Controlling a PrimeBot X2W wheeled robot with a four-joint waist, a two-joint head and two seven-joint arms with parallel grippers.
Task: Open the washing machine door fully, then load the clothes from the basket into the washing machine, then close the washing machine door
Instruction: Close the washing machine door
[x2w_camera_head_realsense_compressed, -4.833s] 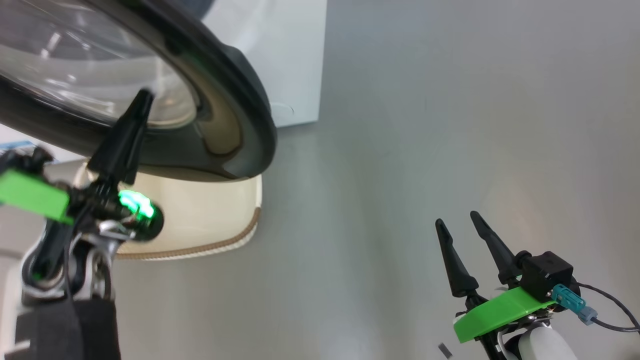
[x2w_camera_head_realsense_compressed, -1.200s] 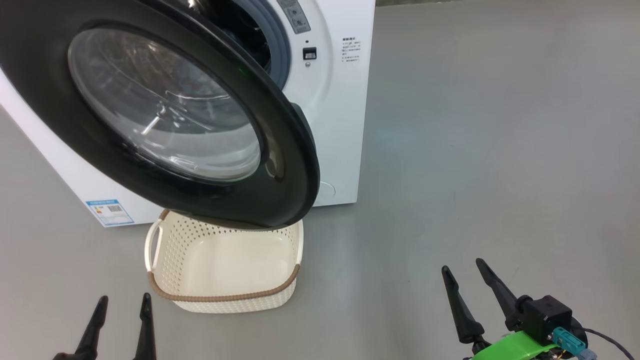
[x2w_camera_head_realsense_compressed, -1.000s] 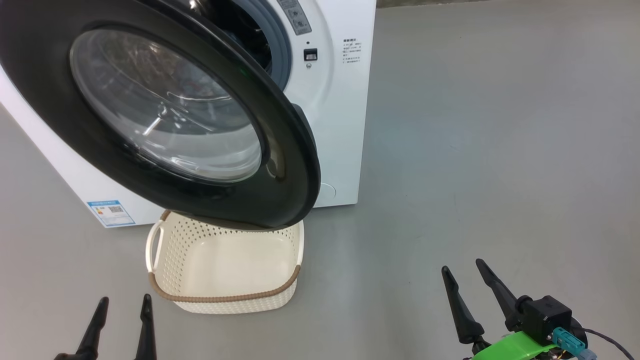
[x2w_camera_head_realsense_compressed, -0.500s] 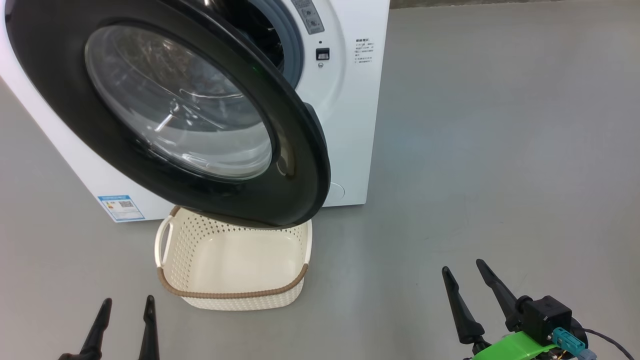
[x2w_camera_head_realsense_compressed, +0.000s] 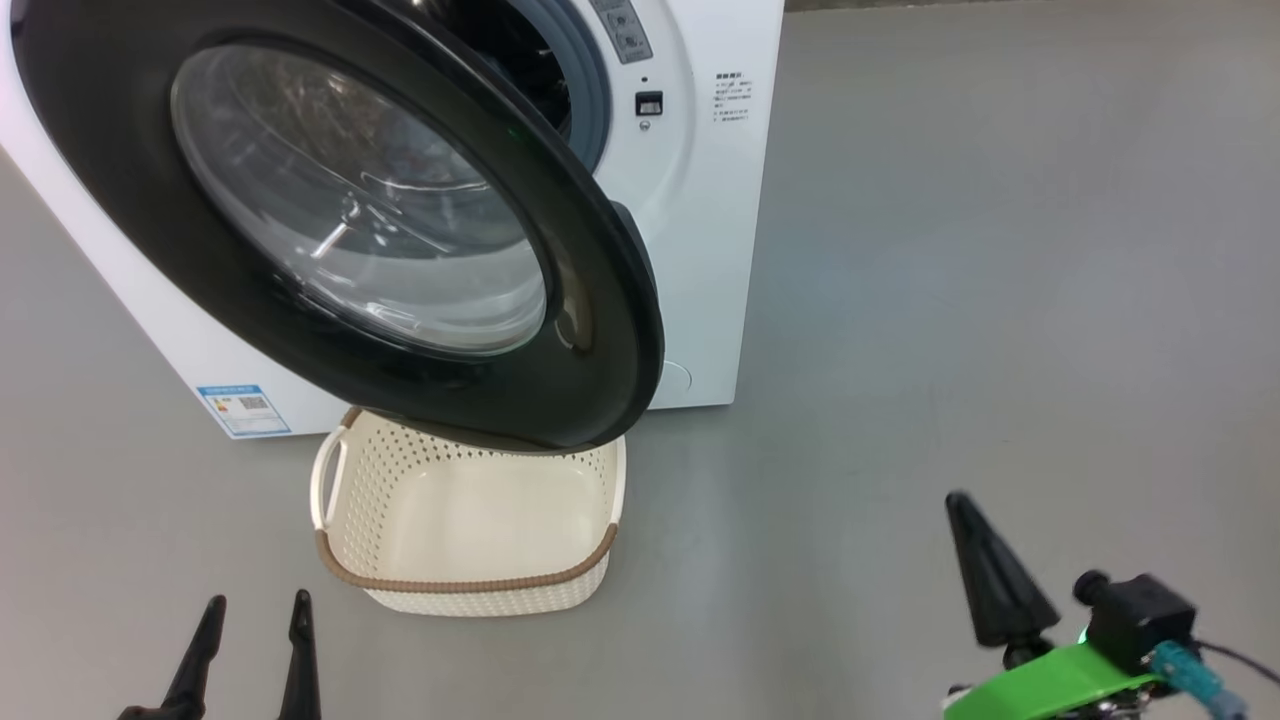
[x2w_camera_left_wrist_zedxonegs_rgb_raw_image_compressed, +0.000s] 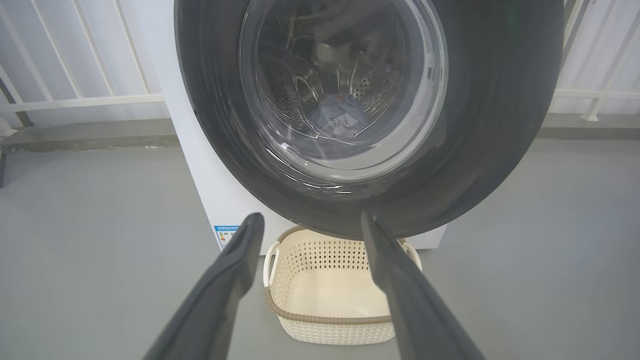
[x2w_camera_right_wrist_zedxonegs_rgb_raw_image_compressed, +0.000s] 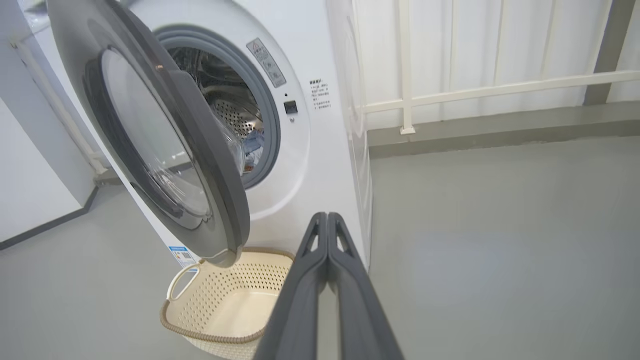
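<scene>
Lying beyond both jaws, basket (x2w_camera_head_realsense_compressed: 462, 586) under door (x2w_camera_head_realsense_compressed: 350, 200)

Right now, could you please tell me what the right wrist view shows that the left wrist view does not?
Right wrist view: the washing machine door edge-on and ajar, the grey-blue gasket behind the gap, and the right gripper, fingers pressed together.
Left wrist view: the door's black face square-on, covering that gap, and the left gripper, fingers spread.
Both: the empty basket under the door's lower rim, the white washing machine, and blue clothes inside the drum.
</scene>
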